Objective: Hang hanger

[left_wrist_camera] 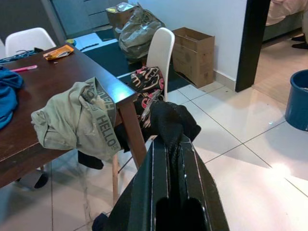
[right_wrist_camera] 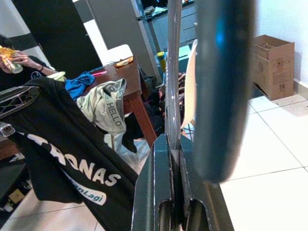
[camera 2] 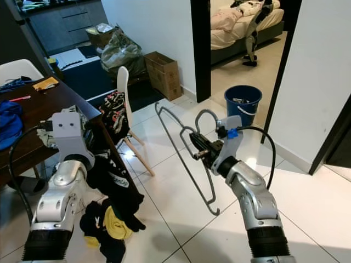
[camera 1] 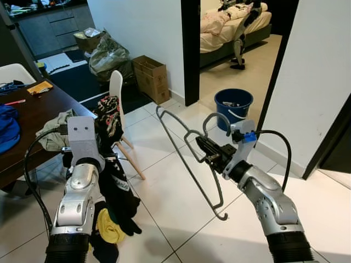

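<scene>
- left eye view: the right gripper (camera 1: 204, 149) is raised over the white tiled floor (camera 1: 164, 181), its black fingers pinched on the wire of a grey hanger (camera 1: 186, 156); the hanger is held in the air, tilted, its hook near the gripper and its long bar slanting down toward the floor
- the left gripper (camera 1: 101, 131) is up beside the corner of a dark wooden table (camera 1: 38, 112), with black clothing (camera 1: 118, 186) hanging from it down past the arm; a yellow piece (camera 1: 109, 226) lies on the floor below
- a white chair (camera 1: 116, 87) with patterned cloth draped on it stands just behind the clothing; a blue bucket (camera 1: 233, 107) stands near the doorway, a cardboard box (camera 1: 151, 76) against the wall
- right eye view: the same scene, with the hanger well apart from the table and chair, between the two arms
- left wrist view: the left gripper's fingers (left_wrist_camera: 168, 178) are pressed together on black cloth (left_wrist_camera: 171, 122); a pale green garment (left_wrist_camera: 79, 118) with lettering lies over the table edge, a blue cloth (left_wrist_camera: 7, 94) further back
- right wrist view: the right gripper's fingers (right_wrist_camera: 161, 192) are clamped on the hanger wire (right_wrist_camera: 172, 72), which rises straight up from them; a black t-shirt with white lettering (right_wrist_camera: 72, 159) hangs nearby, and a person (right_wrist_camera: 21, 67) sits behind the table
</scene>
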Tool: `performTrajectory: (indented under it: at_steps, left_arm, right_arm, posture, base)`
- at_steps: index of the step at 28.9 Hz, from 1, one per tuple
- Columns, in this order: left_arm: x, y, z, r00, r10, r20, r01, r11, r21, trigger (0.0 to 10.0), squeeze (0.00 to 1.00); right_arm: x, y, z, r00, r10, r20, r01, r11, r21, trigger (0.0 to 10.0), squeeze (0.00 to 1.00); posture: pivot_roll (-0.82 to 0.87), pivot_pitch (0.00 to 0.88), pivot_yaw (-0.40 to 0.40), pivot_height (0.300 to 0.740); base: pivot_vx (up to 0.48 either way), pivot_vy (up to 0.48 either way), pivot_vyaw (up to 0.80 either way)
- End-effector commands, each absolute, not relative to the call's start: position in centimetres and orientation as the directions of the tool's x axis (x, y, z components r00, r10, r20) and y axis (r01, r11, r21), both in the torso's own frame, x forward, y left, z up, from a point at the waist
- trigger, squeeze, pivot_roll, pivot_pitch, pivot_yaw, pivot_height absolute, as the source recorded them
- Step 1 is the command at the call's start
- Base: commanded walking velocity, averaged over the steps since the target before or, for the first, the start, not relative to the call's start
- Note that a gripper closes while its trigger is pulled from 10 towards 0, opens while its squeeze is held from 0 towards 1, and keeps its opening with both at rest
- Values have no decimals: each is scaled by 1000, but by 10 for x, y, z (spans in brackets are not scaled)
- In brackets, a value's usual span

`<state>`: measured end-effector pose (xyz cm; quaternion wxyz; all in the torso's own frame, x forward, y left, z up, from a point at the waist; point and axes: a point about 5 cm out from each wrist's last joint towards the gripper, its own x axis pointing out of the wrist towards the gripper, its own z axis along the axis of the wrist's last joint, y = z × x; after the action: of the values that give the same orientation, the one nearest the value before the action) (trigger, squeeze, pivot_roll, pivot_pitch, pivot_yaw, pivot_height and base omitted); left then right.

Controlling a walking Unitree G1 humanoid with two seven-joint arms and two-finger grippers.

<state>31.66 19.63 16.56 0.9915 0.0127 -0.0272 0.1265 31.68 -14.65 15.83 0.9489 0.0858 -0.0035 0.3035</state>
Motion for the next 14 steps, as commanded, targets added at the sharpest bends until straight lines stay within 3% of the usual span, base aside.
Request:
performTrajectory:
  at_steps: [1, 14]
  left_arm:
    - [315, 199, 171, 965, 250, 78, -254, 967, 37, 10000, 0]
    - [313, 185, 172, 984, 152, 88, -155, 988, 23, 10000, 0]
  right_arm:
    - [314, -142, 160, 802, 591, 85, -596, 786, 161, 10000, 0]
    - [313, -139, 161, 788, 607, 103, -616, 772, 160, 10000, 0]
  posture:
    - [2, 0, 86, 740]
    - [-1, 0, 92, 740]
  base:
    - [0, 0, 769]
    - [0, -26, 769]
